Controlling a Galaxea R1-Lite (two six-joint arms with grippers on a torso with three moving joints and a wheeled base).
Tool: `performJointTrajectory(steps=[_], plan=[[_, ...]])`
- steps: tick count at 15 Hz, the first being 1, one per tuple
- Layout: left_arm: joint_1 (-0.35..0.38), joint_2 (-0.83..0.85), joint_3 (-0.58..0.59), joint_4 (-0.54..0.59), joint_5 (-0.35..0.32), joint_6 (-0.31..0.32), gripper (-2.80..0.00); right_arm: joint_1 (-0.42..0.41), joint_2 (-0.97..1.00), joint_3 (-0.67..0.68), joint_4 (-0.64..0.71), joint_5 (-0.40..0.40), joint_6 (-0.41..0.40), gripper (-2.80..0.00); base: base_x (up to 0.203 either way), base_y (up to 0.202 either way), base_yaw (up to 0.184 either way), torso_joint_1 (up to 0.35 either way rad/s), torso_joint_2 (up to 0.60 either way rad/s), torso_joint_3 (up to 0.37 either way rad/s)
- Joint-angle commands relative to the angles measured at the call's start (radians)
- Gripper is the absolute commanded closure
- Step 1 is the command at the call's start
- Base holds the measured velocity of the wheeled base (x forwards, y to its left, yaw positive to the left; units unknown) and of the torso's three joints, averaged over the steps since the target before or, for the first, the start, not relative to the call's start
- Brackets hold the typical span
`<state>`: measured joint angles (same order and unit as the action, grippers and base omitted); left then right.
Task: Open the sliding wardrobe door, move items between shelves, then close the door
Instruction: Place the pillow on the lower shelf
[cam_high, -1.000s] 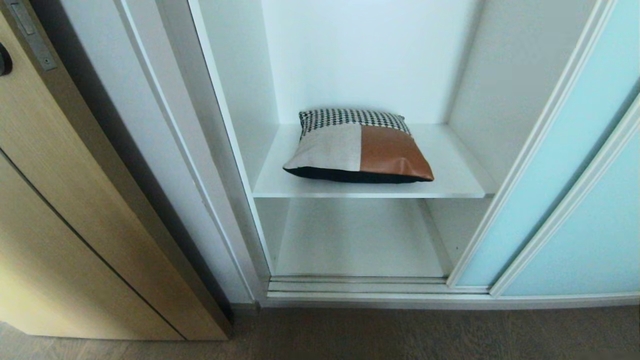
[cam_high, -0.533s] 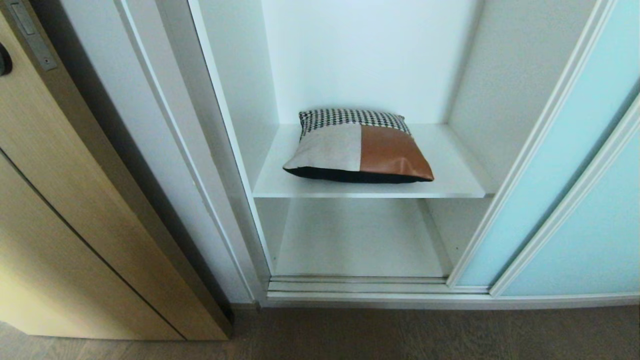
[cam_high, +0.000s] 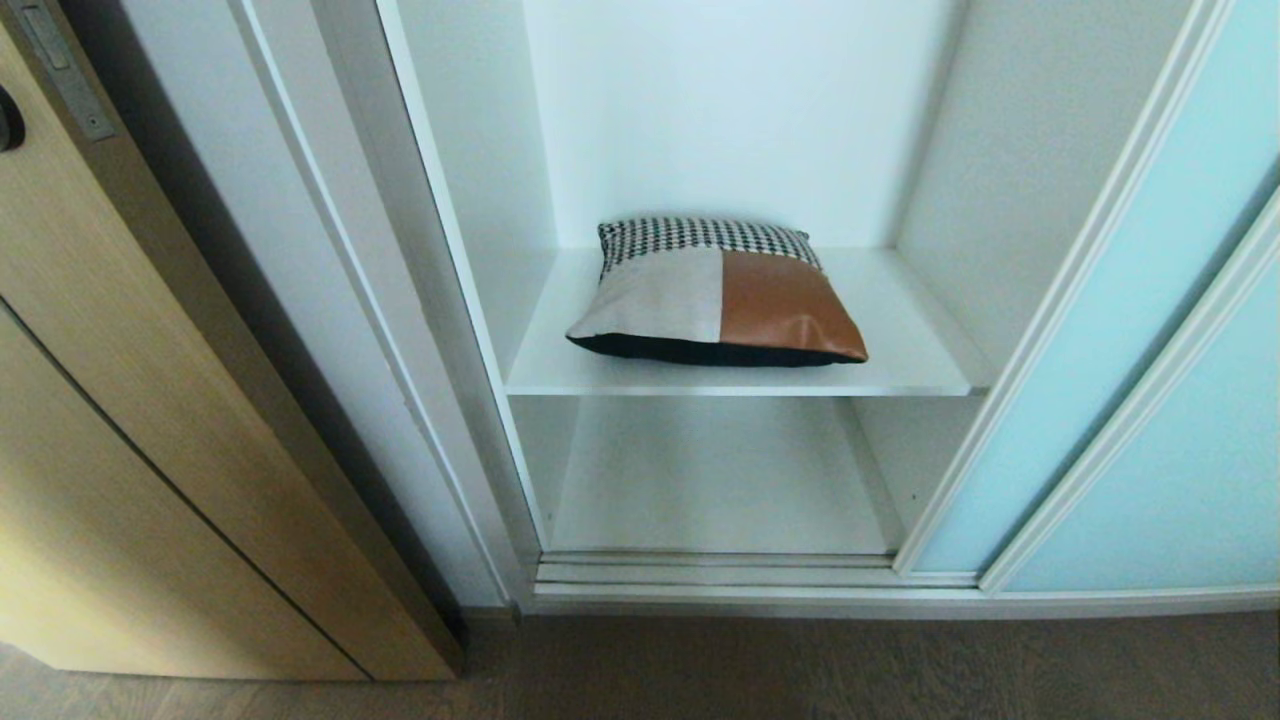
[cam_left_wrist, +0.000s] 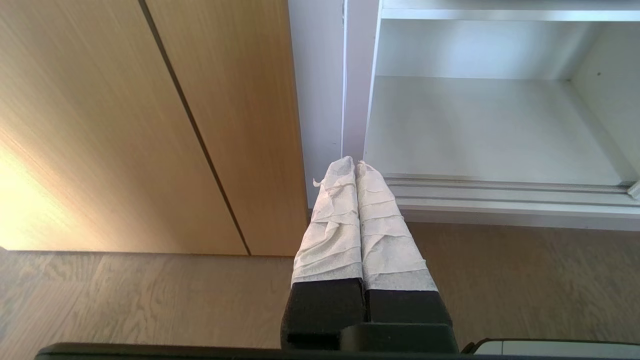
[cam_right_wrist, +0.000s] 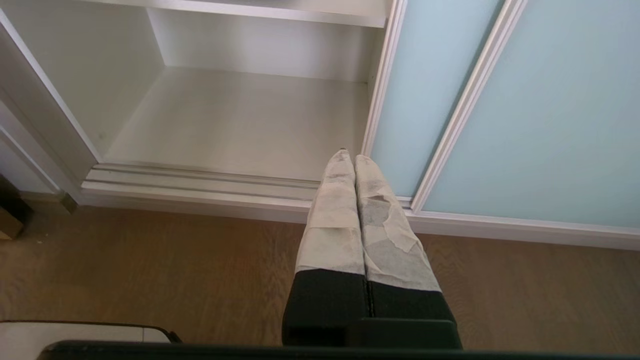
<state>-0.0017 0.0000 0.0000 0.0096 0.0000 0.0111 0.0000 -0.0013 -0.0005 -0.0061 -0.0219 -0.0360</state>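
**Me:** Both grippers are shut tight with nothing in them. My left gripper (cam_left_wrist: 355, 167) hangs low above the wood floor (cam_left_wrist: 150, 300), near the bottom left corner of the wardrobe. Its two taped fingers (cam_left_wrist: 330, 225) press flat together.

**Helper:** And the right one?

**Me:** My right gripper (cam_right_wrist: 349, 159) is low too, in front of the track (cam_right_wrist: 200, 182), near the edge of the sliding door (cam_right_wrist: 425, 100). Its taped fingers (cam_right_wrist: 335, 220) touch each other all the way up.

**Helper:** Is the door open?

**Me:** Yes. From the head camera, the blue glass sliding door (cam_high: 1130, 330) is pushed over to the right, so I can see inside.

**Helper:** Where is the cushion?

**Me:** It is the cushion (cam_high: 715, 295) lying flat on the upper shelf (cam_high: 900, 370), about in the middle. The checked strip is at the back. The bottom shelf (cam_high: 700, 480) is bare. A tan wood door (cam_high: 130, 420) stands to the left.
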Motion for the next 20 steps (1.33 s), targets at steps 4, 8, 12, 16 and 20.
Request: performJointTrajectory(steps=[4, 8, 12, 16, 20], plan=[[0.0, 0.002, 0.002, -0.002, 0.0, 0.0, 0.0, 0.002, 0.196, -0.41, 0.024, -0.012, 0.025, 0.0, 0.0, 0.0, 0.0, 0.0, 0.0, 0.0], [0.0, 0.002, 0.002, 0.0, 0.0, 0.0, 0.0, 0.003, 0.526, -0.827, 0.132, 0.089, 0.048, 0.0, 0.0, 0.0, 0.0, 0.0, 0.0, 0.0], [0.0, 0.002, 0.002, 0.0, 0.002, 0.0, 0.0, 0.017, 0.86, -1.089, 0.27, 0.241, 0.066, 0.0, 0.0, 0.0, 0.0, 0.0, 0.0, 0.0], [0.0, 0.002, 0.002, -0.002, 0.002, 0.0, 0.0, 0.168, 1.143, -1.334, 0.304, 0.297, 0.164, 0.0, 0.0, 0.0, 0.0, 0.0, 0.0, 0.0], [0.0, 0.002, 0.002, -0.002, 0.0, 0.0, 0.0, 0.291, 1.379, -1.443, 0.303, 0.278, 0.257, 0.0, 0.0, 0.0, 0.0, 0.0, 0.0, 0.0]])
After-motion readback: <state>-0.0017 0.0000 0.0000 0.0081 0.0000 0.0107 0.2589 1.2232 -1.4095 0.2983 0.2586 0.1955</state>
